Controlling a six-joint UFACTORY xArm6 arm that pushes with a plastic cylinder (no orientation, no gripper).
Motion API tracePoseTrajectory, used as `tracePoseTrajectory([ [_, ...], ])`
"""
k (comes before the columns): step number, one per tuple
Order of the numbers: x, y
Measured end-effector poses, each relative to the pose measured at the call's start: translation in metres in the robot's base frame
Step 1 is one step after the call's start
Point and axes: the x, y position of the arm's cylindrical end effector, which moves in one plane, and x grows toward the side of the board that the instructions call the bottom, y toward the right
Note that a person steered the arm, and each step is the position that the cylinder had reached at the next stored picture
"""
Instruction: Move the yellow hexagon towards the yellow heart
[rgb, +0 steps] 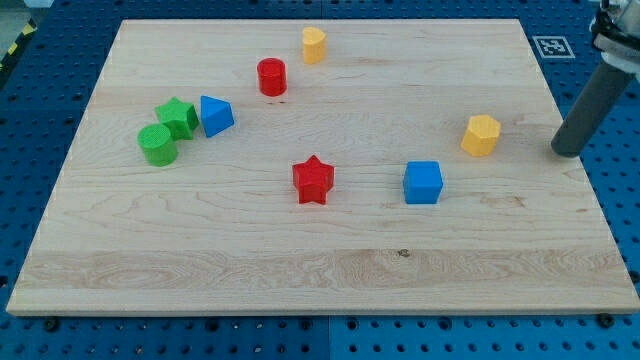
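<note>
- The bench (320, 270), a pale wooden board, carries eight small blocks, placed here against the yellow hexagon (481, 135).
- The tool, a dark rod with no jaws to open or shut, stands just inside the board's right edge; my tip (567, 152) sits right of the hexagon, apart from it.
- A blue cube (423, 183) lies just below-left of the hexagon; a red star (313, 180) sits farther left.
- The yellow heart (314, 45) waits well up-left of the hexagon, a red cylinder (271, 77) beside it.
- The approach step appears in hand: the next move calls for contact on the hexagon's lower-right face, pushing up-left.
</note>
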Motion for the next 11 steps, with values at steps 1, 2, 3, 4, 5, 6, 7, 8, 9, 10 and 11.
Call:
tracePoseTrajectory([
  [1, -0.008, -0.033],
  [2, -0.031, -0.075],
  [3, -0.022, -0.076],
  [4, -0.004, -0.078],
  [5, -0.017, -0.106],
  [6, -0.067, -0.142],
  [7, -0.103, -0.166],
  [8, -0.094, -0.166],
  [9, -0.085, -0.171],
  [10, -0.103, -0.190],
  [11, -0.140, -0.200],
])
